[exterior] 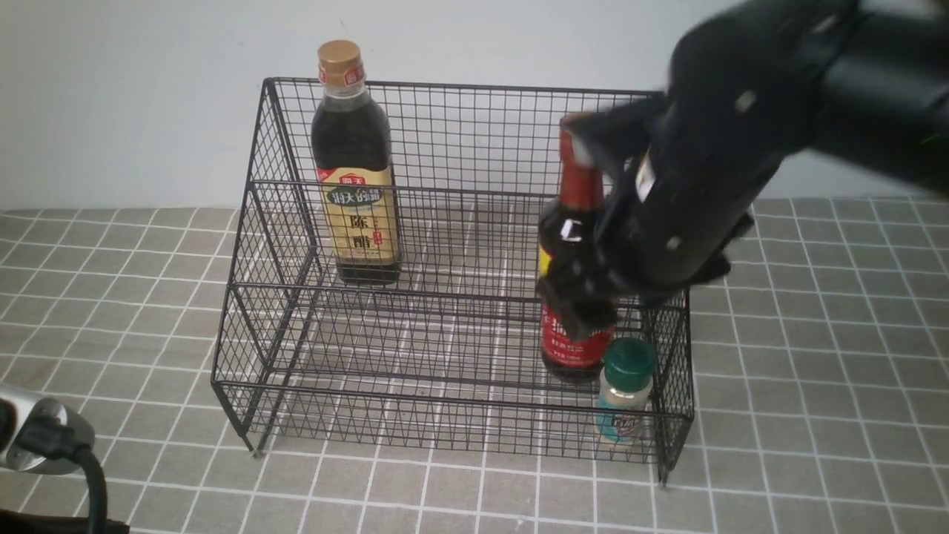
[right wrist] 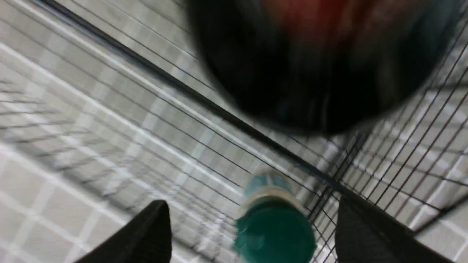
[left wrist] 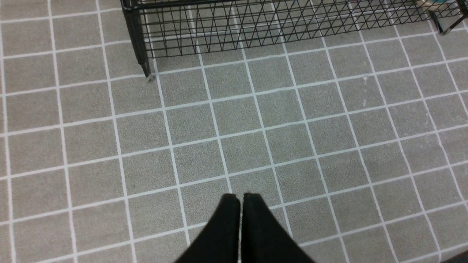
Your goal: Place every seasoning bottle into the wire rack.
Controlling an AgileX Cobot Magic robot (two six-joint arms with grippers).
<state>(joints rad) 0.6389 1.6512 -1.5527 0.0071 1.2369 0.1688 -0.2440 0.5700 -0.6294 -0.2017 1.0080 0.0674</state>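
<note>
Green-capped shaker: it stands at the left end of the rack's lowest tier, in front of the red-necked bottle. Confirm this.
Not the left end. The green-capped shaker stands at the right end of the lowest tier of the wire rack, in front of the red-necked bottle, as the front view shows.

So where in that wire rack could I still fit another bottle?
In the wire rack, left and middle are free: the two front tiers left of the red-necked bottle, and the back tier right of the gold-capped bottle. The right end is crowded: red-necked bottle, green-capped shaker in the front corner, and the right tool hovering there.
</note>
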